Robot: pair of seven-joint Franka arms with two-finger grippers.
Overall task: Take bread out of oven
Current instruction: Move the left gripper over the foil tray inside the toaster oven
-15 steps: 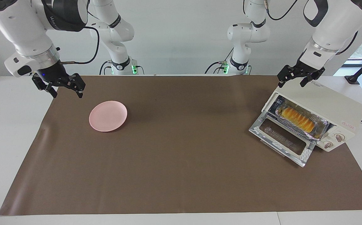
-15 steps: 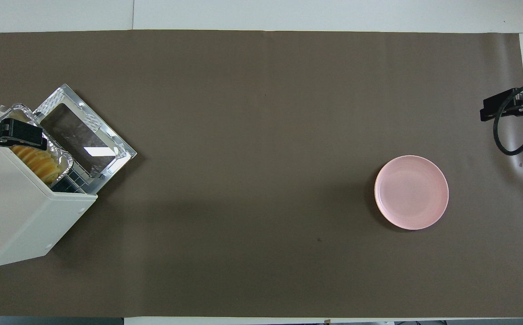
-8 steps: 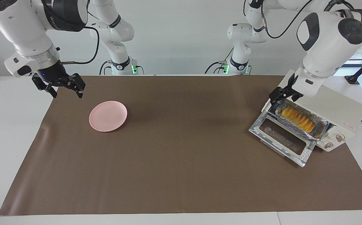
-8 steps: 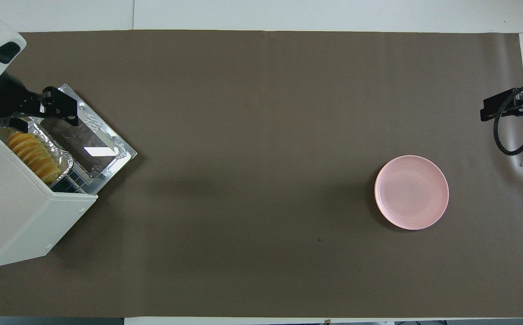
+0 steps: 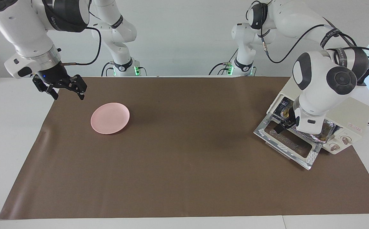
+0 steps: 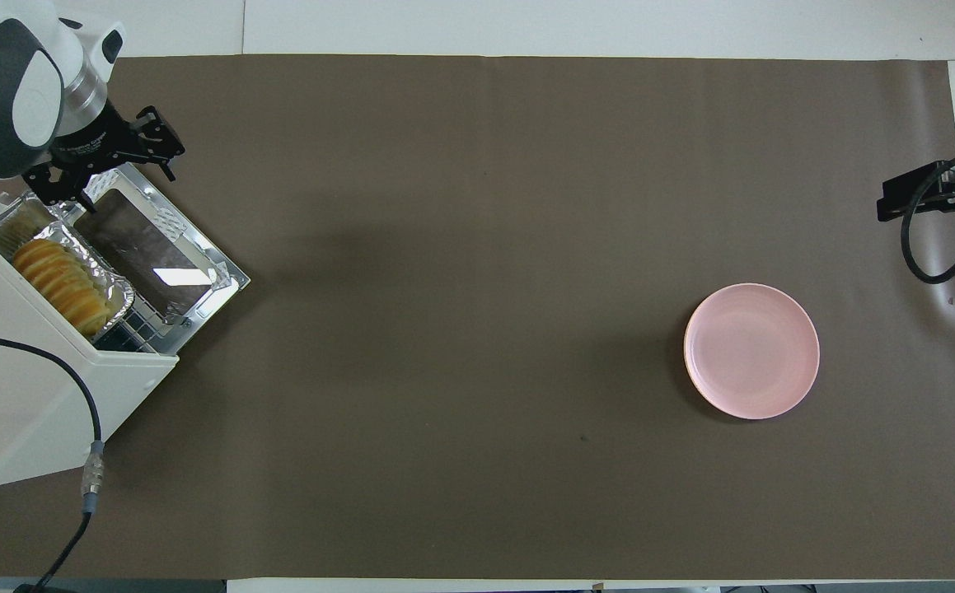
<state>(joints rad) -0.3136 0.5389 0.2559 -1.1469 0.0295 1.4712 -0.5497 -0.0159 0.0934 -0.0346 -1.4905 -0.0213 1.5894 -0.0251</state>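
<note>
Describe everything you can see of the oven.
The oven is a boxy cream-white toaster oven at the left arm's end of the table. Its metal-framed glass door lies folded down, open. Two round knobs sit on its front. Inside, the bread rests in a foil tray. The left gripper hovers open over the door's corner.

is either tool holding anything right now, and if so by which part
Nothing is held. The left tool is open over the oven's lowered door, short of the bread in its foil tray. The right tool is open, waiting near the pink plate.

Cream oven (image 6: 24,387) at left arm's end, door down, ridged golden bread (image 6: 61,284) apparently inside.
</note>
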